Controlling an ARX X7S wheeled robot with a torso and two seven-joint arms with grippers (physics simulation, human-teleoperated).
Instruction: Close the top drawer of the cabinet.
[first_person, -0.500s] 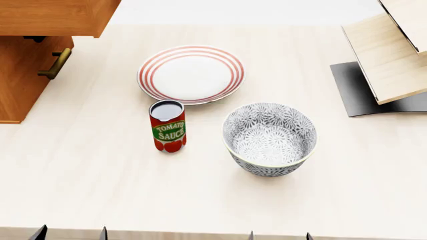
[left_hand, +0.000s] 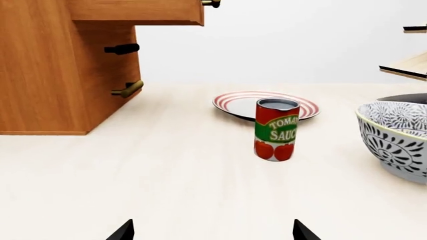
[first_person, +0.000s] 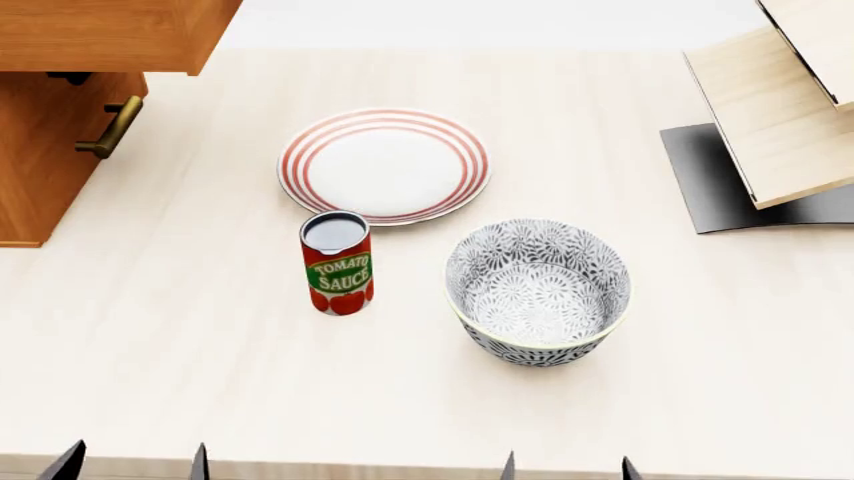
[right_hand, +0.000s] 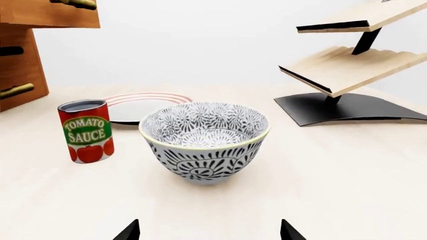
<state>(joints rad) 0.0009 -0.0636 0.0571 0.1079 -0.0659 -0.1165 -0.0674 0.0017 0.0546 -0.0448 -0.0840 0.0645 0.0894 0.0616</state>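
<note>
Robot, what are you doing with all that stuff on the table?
I'm meant to shut the top drawer of the cabinet, and it is sticking out, not yet pushed in. Nothing is being held: the left gripper and right gripper are both open and low over the near part of the table, away from the cabinet. Between them and it stand a tomato sauce can, a patterned bowl and a striped plate, all untouched.
</note>
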